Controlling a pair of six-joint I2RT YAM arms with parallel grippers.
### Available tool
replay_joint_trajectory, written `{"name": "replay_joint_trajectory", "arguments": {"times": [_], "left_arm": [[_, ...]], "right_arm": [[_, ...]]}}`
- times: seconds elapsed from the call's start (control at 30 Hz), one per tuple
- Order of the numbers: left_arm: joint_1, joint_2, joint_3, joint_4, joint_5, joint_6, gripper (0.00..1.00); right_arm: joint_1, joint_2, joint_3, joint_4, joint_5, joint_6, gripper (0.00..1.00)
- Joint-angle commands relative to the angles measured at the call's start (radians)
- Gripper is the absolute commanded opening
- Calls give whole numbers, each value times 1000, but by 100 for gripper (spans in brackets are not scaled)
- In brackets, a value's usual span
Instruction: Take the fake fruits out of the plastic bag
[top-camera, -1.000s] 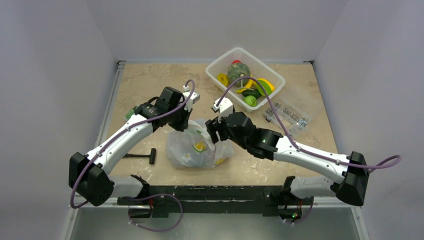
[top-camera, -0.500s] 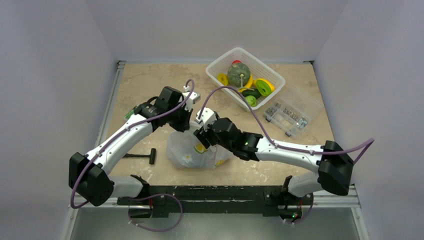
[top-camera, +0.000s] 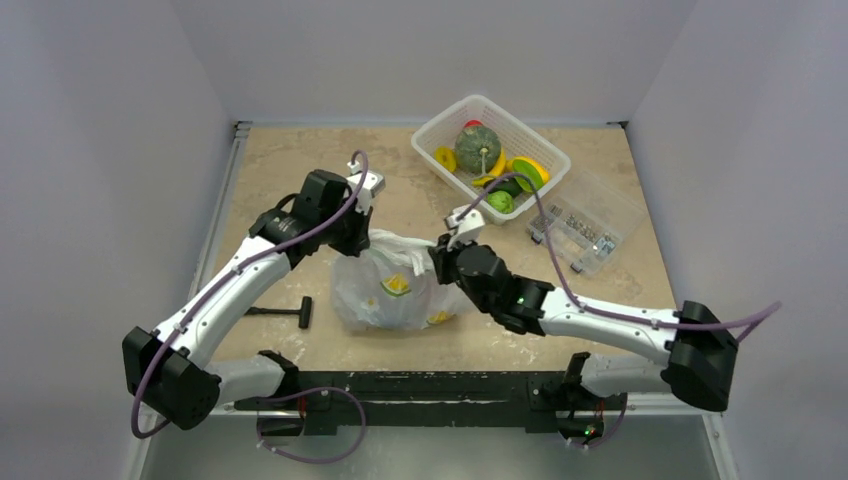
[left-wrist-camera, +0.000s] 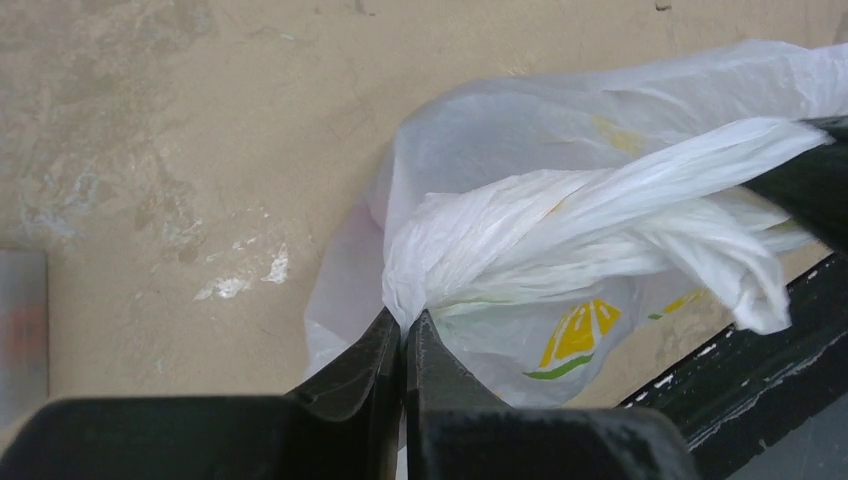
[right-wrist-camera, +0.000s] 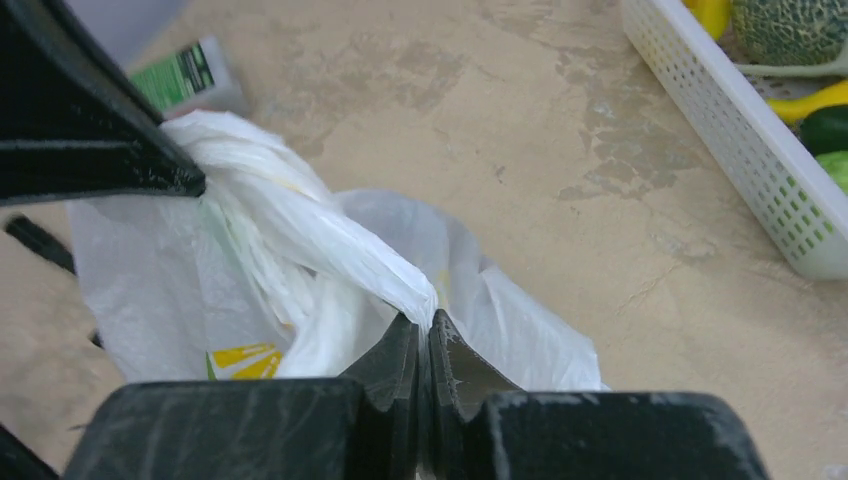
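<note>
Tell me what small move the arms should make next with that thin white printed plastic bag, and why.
The left gripper and right gripper each pinch the bunched top of the thin white printed plastic bag, whose mouth looks closed. Probably ease them apart sideways to open it.

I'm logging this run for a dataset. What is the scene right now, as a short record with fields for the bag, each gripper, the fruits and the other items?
bag: white plastic bag with fruit prints, lying on the table, top twisted into a rope
left gripper: shut on one end of the twisted top
right gripper: shut on the other end
fruits: some seen in the basket outside the bag; contents hidden
other items: white basket holding a green squash, clear box, black tool
</note>
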Motion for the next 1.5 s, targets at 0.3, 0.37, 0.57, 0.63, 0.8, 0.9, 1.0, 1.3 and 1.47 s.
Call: {"name": "replay_joint_trajectory", "arguments": {"times": [0.3, 0.37, 0.57, 0.63, 0.8, 0.9, 1.0, 1.3, 1.47], "left_arm": [[75, -138, -47, 88, -79, -40, 0], [74, -152, -55, 98, -58, -32, 0], [71, -203, -80, 135, 58, 7, 29], [62, -223, -90, 146, 63, 18, 47], [51, -263, -110, 182, 75, 34, 76], [35, -182, -10, 123, 89, 47, 100], [3, -68, 126, 24, 159, 96, 100], [-54, 126, 171, -34, 238, 202, 88], [-56, 110, 159, -1, 128, 152, 57]], "right_arm": [[-277, -305, -282, 85, -170, 666, 0], [-277, -286, -267, 80, -195, 607, 0], [-277, -240, -197, 56, -287, 377, 0], [-277, -231, -185, 52, -324, 338, 0], [-277, -231, -194, 98, -391, 302, 0], [-277, -229, -184, 99, -422, 276, 0], [-276, -236, -180, 98, -426, 257, 0], [-277, -253, -172, 83, -419, 236, 0], [-277, -232, -170, 86, -405, 254, 0]]}}
